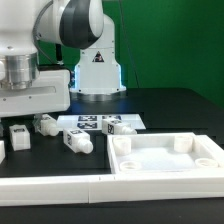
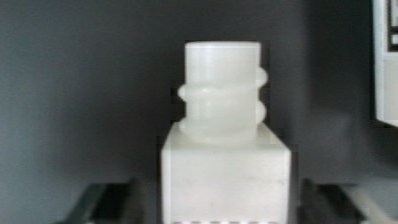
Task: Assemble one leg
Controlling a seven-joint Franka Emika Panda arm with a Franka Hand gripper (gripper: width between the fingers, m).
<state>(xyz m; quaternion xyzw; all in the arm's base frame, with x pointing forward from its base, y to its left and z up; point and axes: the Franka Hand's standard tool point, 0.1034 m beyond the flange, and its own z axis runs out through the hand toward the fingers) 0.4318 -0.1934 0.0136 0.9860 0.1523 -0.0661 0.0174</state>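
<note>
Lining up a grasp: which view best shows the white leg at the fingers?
Wrist view: the white plastic leg fills it, rounded end and blocky body clear. Exterior view shows several small legs; which one is unclear.

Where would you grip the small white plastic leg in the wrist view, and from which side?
Probably the leg, by its blocky square body, approached from the camera's side: its flat parallel faces suit a pinch, while the narrower rounded end would likely slip.

- A triangular warning sign [image 1: 97,57] stands on the robot base [image 1: 95,75], upper centre; its symbol is unreadable.
- Black-and-white tags [image 1: 88,124] sit on the marker board [image 1: 137,120], centre: patterns only, no letters.
- The leg [image 1: 18,137], lower left, carries a dark tag, pattern only.
</note>
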